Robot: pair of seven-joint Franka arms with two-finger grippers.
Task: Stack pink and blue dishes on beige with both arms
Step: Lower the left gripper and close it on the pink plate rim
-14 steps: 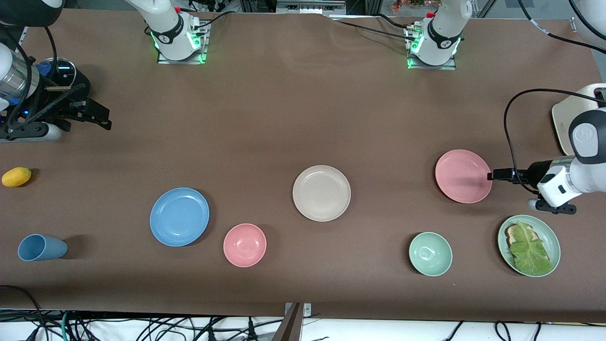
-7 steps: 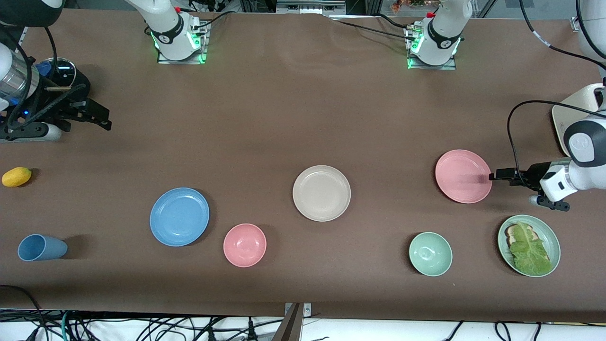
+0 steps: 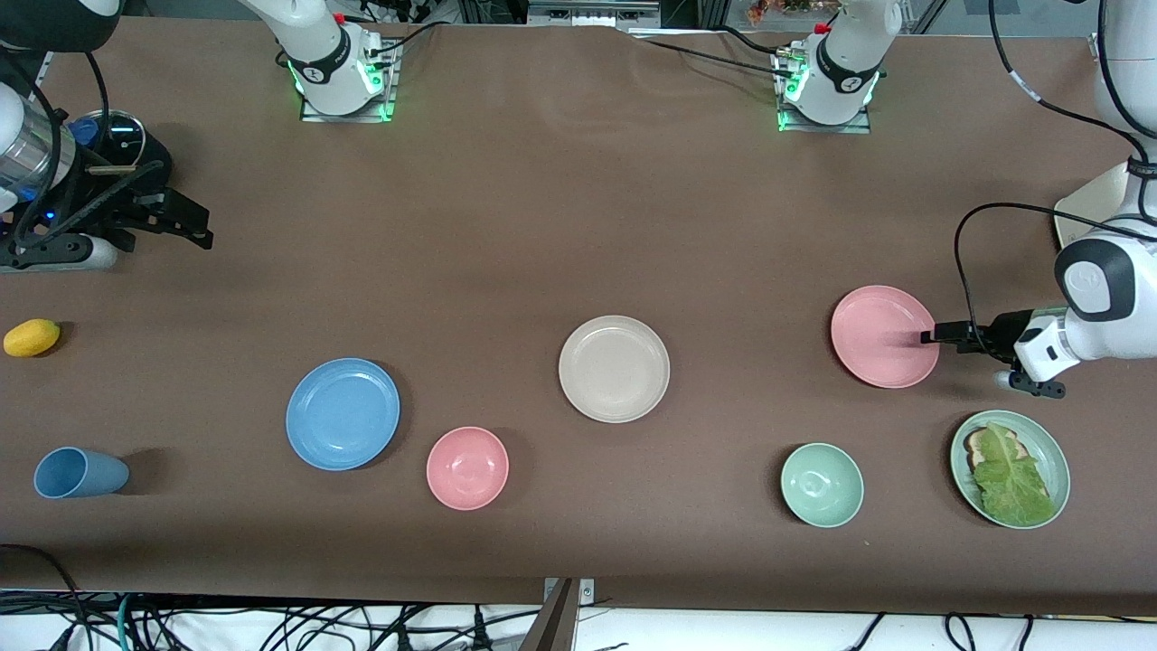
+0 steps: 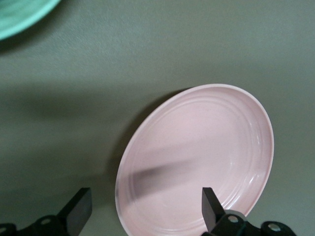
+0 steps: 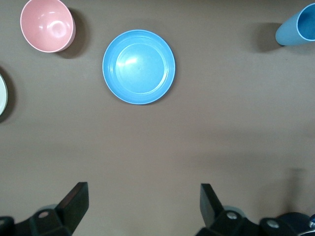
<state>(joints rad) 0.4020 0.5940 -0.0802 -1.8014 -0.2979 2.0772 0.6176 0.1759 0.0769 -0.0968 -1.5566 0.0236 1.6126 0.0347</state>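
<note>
The pink plate [image 3: 884, 336] lies toward the left arm's end of the table. My left gripper [image 3: 931, 336] is open and low at that plate's rim. In the left wrist view the pink plate [image 4: 197, 157] has its rim between the jaws of the left gripper [image 4: 145, 204], one finger over the dish and one outside it. The beige plate [image 3: 614, 368] sits mid-table. The blue plate [image 3: 343, 413] lies toward the right arm's end. My right gripper [image 3: 201, 228] waits open and empty at that end; the right wrist view shows the blue plate [image 5: 139, 66] well off from the right gripper [image 5: 142, 199].
A pink bowl [image 3: 467, 467] sits beside the blue plate, nearer the front camera. A blue cup [image 3: 79, 472] and a yellow fruit [image 3: 32, 336] lie at the right arm's end. A green bowl [image 3: 822, 485], a green plate [image 3: 1058, 452] with lettuce, and a cream toaster [image 3: 1089, 217] are near the left arm.
The left gripper has come down over the pink plate's rim. The right arm and all dishes have stayed put.
</note>
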